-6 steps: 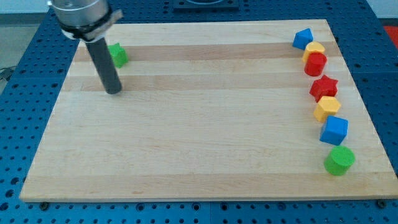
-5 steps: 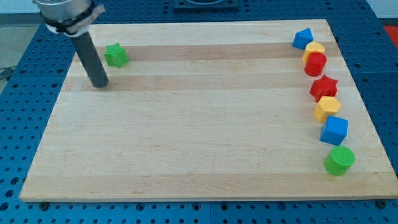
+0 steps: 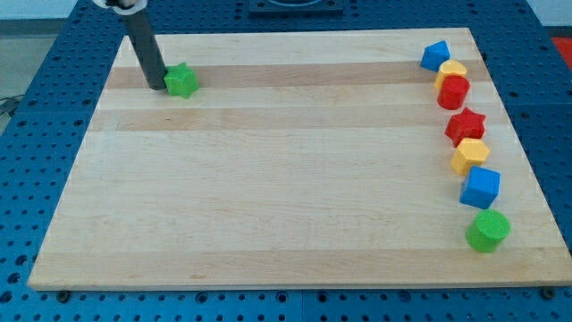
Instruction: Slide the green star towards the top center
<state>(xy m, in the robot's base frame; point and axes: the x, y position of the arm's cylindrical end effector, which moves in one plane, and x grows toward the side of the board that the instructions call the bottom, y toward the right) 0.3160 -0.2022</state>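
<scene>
The green star (image 3: 182, 81) lies on the wooden board near the view's top left. My tip (image 3: 156, 86) rests on the board right against the star's left side, touching it. The dark rod rises from there to the view's top edge.
A column of blocks runs down the board's right side: a blue block (image 3: 435, 55), a yellow block (image 3: 452, 69), a red cylinder (image 3: 453, 92), a red star (image 3: 466, 125), a yellow block (image 3: 470, 156), a blue cube (image 3: 481, 188) and a green cylinder (image 3: 488, 231).
My tip moved left below the star, then up to its left side. The green star has shifted a little to the right.
</scene>
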